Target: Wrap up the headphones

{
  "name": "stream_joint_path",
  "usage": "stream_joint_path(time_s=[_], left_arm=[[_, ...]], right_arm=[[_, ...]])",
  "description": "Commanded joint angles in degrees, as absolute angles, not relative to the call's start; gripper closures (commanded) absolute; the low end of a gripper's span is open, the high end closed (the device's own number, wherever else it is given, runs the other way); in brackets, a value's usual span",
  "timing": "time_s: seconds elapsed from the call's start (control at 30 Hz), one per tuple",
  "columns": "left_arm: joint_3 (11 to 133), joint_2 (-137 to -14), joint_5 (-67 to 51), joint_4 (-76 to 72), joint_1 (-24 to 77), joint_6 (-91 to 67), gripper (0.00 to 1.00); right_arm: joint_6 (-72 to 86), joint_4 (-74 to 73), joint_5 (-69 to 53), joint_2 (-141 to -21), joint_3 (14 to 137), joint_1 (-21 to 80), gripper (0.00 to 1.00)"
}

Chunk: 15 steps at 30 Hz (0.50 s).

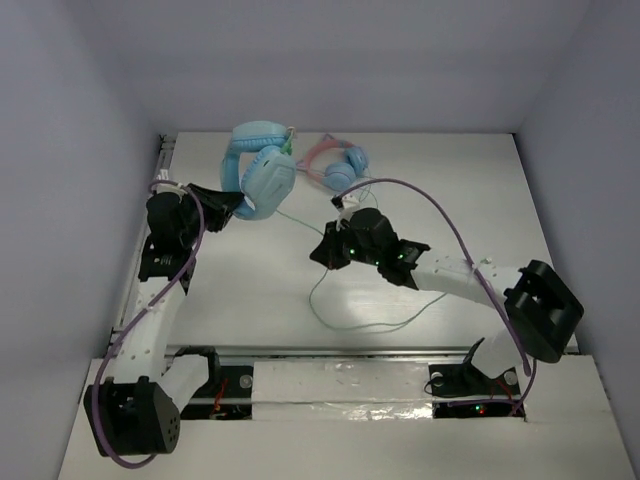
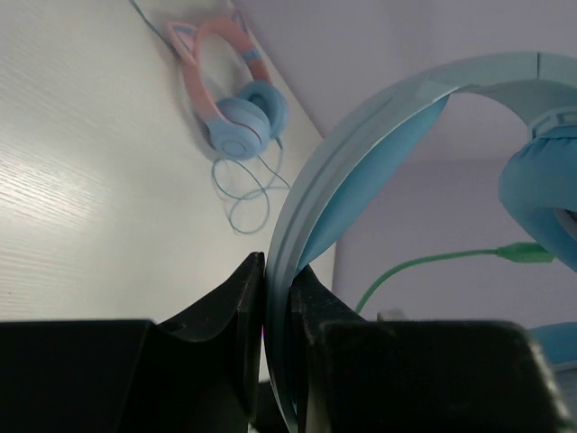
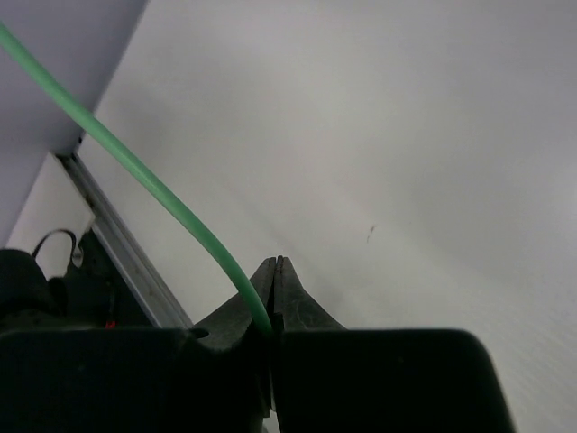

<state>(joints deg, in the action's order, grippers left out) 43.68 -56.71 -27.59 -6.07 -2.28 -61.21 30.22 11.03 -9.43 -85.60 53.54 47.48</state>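
My left claw [image 2: 278, 307] is pinched on the wide headband of the headphones [image 1: 262, 172], lifting them at the far left of the table [image 1: 470, 200] so the cups hang free and the band makes a fixed post to wind around. My right claw [image 3: 274, 302], near the table's middle, is pressed together on the green cable [image 1: 345, 300], keeping the slack under control; the rest lies in a loose loop on the near side. The pink pair [image 1: 338, 162] sits just right of the held headphones against the far wall, so that side is tight. Open room lies to the right and near, which I judge best for swinging the cable around.
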Motion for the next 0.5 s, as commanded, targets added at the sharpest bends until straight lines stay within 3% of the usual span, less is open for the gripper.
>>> stream_joint_path(time_s=[0.0,0.23,0.47], left_arm=[[43.95,-52.03,-11.29,-12.58,2.35,-61.73,1.00],[48.77,-56.85,12.36,-0.11,12.02,-48.28,1.00],[48.69,-60.38,18.81,6.15,18.97,-40.45,1.00]], right_arm=[[29.80,7.48,-8.18,-84.56,55.63,51.58,1.00],[25.41,-10.95,-3.88,-78.24,57.04,57.39,1.00],[21.72,-25.65,-1.58,-74.01,63.89,59.24,1.00]])
